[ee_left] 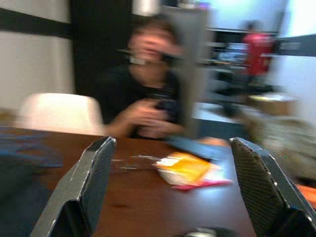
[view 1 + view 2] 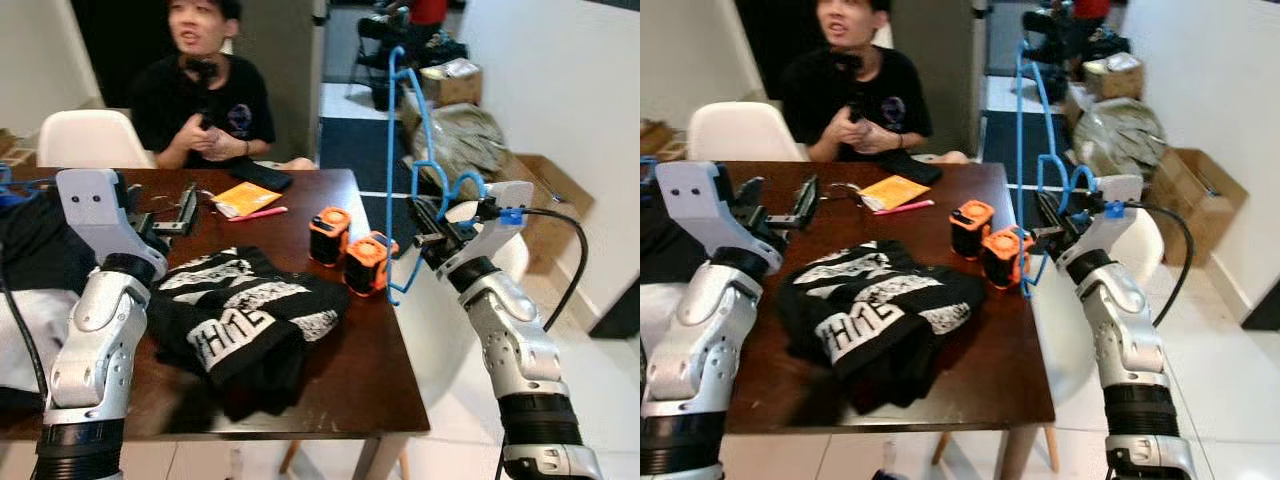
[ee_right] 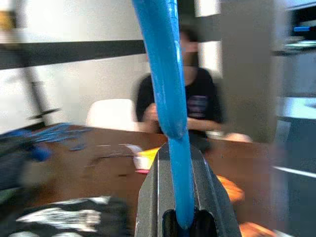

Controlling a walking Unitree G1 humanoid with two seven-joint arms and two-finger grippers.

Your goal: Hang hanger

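Holding the blue hanger (image 2: 400, 150) upright off the bench's (image 2: 340, 370) right edge, our right tool (image 2: 432, 228) is clamped on it; our left tool (image 2: 172, 215), fingers apart, hovers over the far left bench; black shirt (image 2: 245, 310) lies between; a person (image 2: 205, 100) sits beyond.

Blue hanger (image 2: 400, 170), thin plastic, held up on end at the right of the scene, just off the table's right edge. Long side runs near vertical; top end rises far above the table, lower end dips below the tabletop edge. Curly hook part sits at mid height on its right. In the right wrist view a blue bar is pinched between the fingers.
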